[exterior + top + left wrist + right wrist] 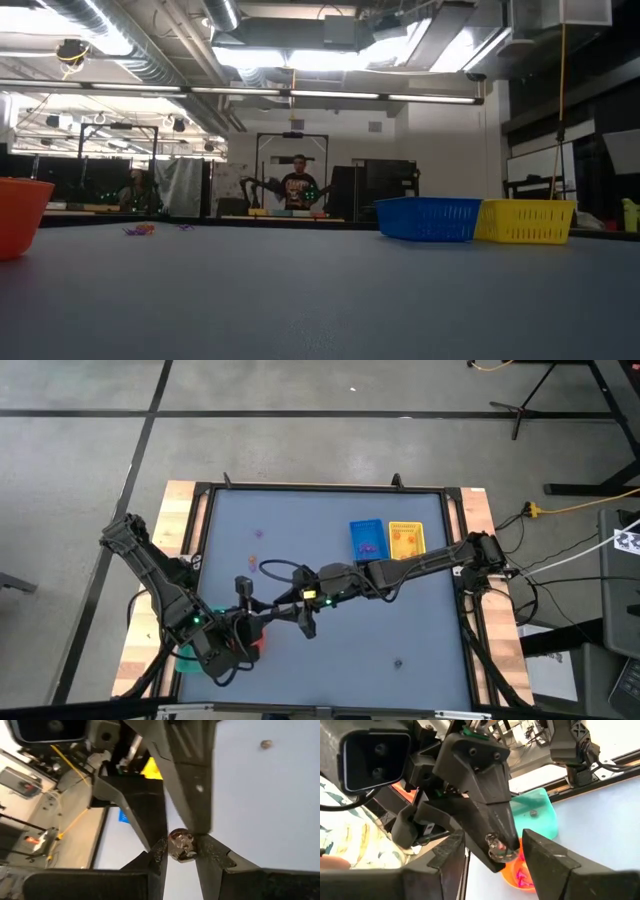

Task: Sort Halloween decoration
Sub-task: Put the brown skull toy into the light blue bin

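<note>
**benchrat:** Two grippers on one bead, so watch your handover. Your left gripper point(181, 851) is pinching the dark silvery piece point(182, 845) right at its fingertips, up in the air well above the table, off to the side of the orange bowl point(507, 879). Your right gripper point(492, 852) has its fingers part open, one on either side of the left's nose. They're not touching the piece as far as I can see.

**tinkerfox:** So which way does it lie from the right's jaws?

**benchrat:** Pretty much dead between them, maybe slightly toward the fingertip end. The piece looks roundish and knobbly, with no real long axis I can make out, so twisting your wrist won't gain you anything. The two pairs of fingers look crossed rather than lined up, so the right can't close on much except the bit poking past the left's tips.

**tinkerfox:** And if it slips?

**benchrat:** My guess is it drops onto the table near the orange bowl with the pink bits, or bounces off toward the green tray point(547, 820) just beside the bowl. The blue tray point(366, 538) and yellow tray point(406, 540) sit well away from the bowl across the table, on the right arm's side, so that arm is your carrier if it's headed there.
</note>
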Robot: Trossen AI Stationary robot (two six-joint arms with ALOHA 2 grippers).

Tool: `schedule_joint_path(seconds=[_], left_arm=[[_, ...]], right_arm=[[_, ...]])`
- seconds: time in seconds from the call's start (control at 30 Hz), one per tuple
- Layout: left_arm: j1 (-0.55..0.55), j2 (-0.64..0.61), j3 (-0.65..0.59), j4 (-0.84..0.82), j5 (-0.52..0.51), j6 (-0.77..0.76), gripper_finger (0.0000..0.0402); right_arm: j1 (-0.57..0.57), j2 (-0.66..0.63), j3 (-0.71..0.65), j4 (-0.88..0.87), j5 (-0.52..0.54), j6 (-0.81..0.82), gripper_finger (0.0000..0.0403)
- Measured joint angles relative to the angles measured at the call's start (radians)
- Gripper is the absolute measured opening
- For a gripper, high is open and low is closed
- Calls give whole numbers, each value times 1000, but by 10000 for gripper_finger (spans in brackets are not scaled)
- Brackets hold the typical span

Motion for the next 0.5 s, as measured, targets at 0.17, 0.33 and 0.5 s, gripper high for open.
schedule_joint_path(seconds=[0.17, 0.33, 0.5], left_arm=[[-1, 0, 0, -12, 96, -8, 62], [-1, 0, 0, -23, 239, -42, 62], [-2, 0, 0, -168, 387, -283, 62]], right_arm=[[-7, 0, 0, -24, -68, 0, 190], [-15, 0, 0, -121, -167, -1, 189], [-13, 0, 0, -264, -172, -33, 189]])
